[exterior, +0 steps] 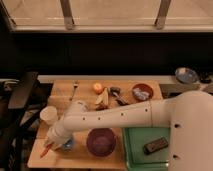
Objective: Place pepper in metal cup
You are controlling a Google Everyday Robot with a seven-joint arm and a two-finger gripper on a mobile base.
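The white arm was the biggest thing in view, reaching from the lower right across a wooden table toward its front left corner. Next in size, a green tray sat at the table's front right, with a dark flat object lying on it. A purple bowl stood just left of the tray, near the front edge. A white cup stood at the left side of the table, just above the end of the arm. A reddish bowl with something pale inside sat toward the back right, and an orange fruit lay at the back, beside a small heap of mixed items. A blue cup showed partly under the arm's end. The gripper hung low over the front left part of the table, opening to let go of the pepper, which stuck out below it, tilted down to the left, close to the tabletop; whether it touched the wood could not be told. The metal cup could not be made out.
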